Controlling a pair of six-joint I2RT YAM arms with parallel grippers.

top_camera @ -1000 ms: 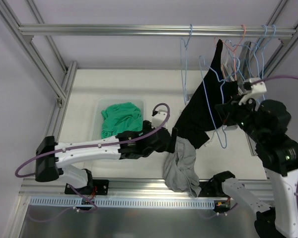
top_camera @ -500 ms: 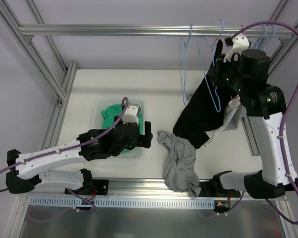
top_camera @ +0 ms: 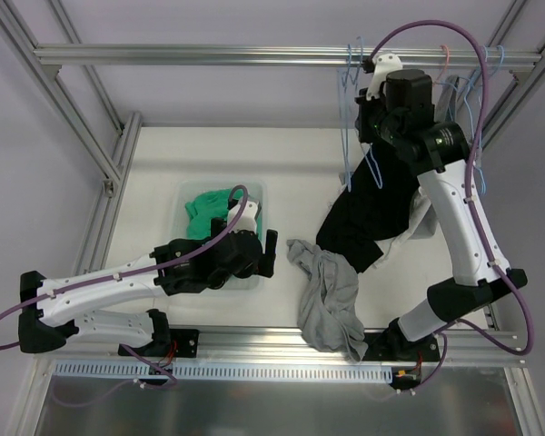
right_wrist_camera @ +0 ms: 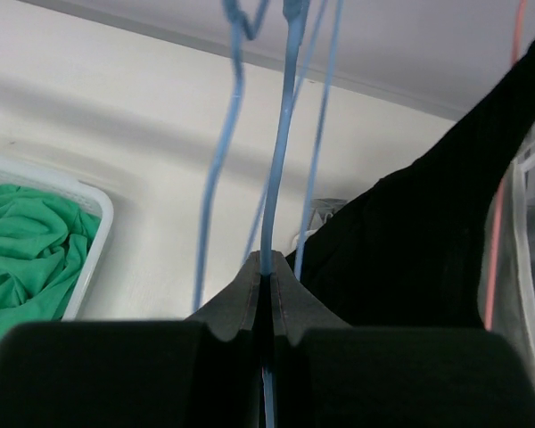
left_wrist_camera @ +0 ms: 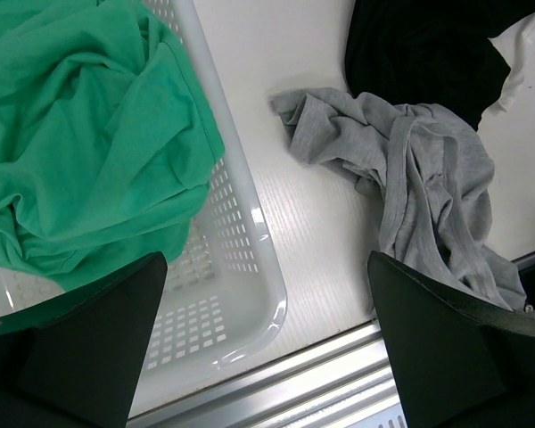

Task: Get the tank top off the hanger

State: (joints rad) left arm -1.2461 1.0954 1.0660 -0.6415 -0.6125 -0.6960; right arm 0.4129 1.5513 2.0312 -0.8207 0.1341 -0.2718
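Tank top (top_camera: 331,304), grey, lies crumpled on the worktop (top_camera: 236,154) just beside the basket (left_wrist_camera: 245,254). Right tool (right_wrist_camera: 269,267) pinches a blue hanger (right_wrist_camera: 279,134) near the rail (top_camera: 254,56). Left tool (left_wrist_camera: 267,348) gapes wide above the basket's corner.

Top external overlooks the whole table (top_camera: 254,154); left wrist looks closely down, right wrist obliquely across it; all share the white basket (top_camera: 175,227).

We see a white basket (left_wrist_camera: 250,294) of glossy, perforated plastic holding matt green cloth (left_wrist_camera: 80,143). The grey top (left_wrist_camera: 428,187) and black garment (left_wrist_camera: 419,45) look like soft matt fabric, the blue hanger (right_wrist_camera: 279,134) is thin smooth wire, and the frame rail (top_camera: 209,56) is brushed metal.
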